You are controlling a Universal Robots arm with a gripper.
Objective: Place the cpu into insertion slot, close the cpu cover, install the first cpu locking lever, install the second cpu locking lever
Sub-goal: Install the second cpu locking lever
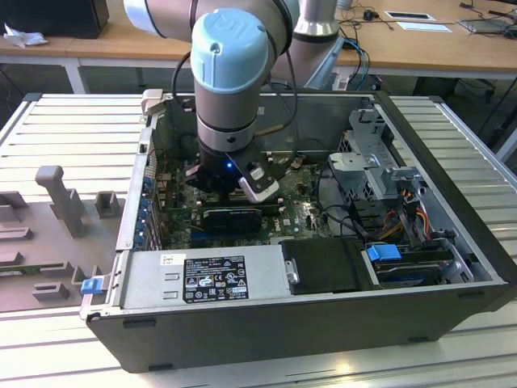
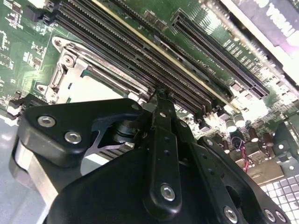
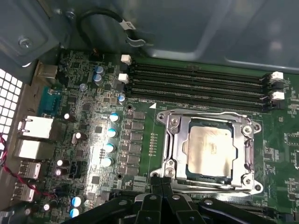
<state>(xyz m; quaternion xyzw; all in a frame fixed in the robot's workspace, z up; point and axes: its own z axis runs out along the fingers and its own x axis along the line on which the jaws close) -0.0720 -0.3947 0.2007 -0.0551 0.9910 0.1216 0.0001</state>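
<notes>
The cpu (image 3: 209, 150) lies flat in the insertion slot (image 3: 174, 150) on the green motherboard (image 3: 140, 140), its pale metal top showing through the window of the cpu cover (image 3: 212, 120) (a silvery frame lying down around it). The gripper (image 3: 161, 189) hangs just beside the socket's edge, fingers (image 3: 156, 186) pressed together and holding nothing, inside the open computer case (image 1: 452, 267).

From the exterior view we look down at an angle on the open computer case (image 1: 323, 323), the arm descending from twelve o'clock. In the first wrist view we sit close above the motherboard (image 3: 93, 121). Both wrist views share the insertion slot (image 3: 209, 150) and memory slots (image 2: 140, 60).
</notes>
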